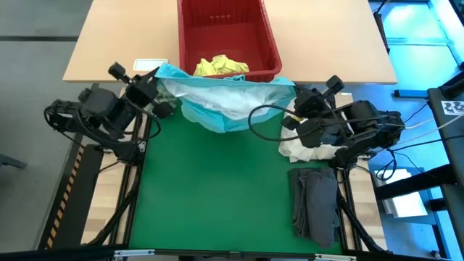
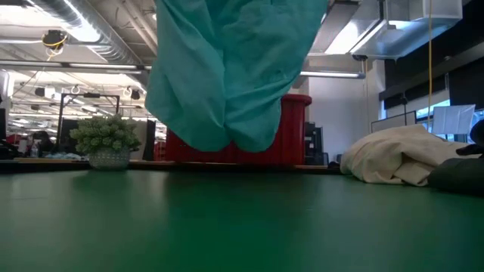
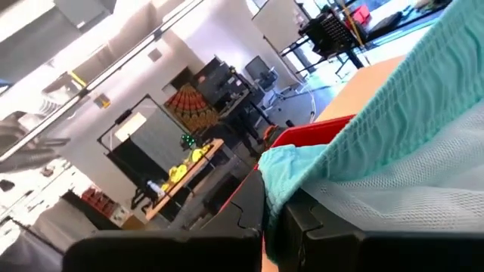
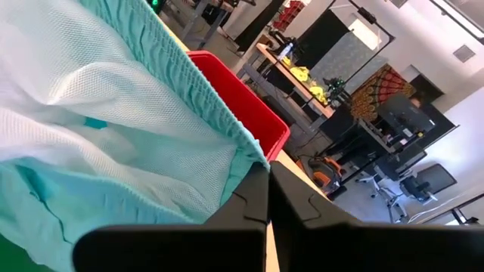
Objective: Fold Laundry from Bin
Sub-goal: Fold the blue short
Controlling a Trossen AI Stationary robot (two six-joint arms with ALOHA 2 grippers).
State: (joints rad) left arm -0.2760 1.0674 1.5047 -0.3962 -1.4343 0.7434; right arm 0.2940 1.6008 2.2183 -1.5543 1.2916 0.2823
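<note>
We held the turquoise garment stretched in the air just before the red bin, left gripper and right gripper each clamped on one corner of its elastic edge. It looked light, soft and saggy, so we judged these corners the right places to hold.

No text, label or number seems legible anywhere in these views.

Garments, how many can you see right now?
4: turquoise garment held up between both grippers, yellow garment in the red bin, cream garment bunched on the mat's right, grey garment folded on the mat's right. More may be hidden in the bin.
</note>
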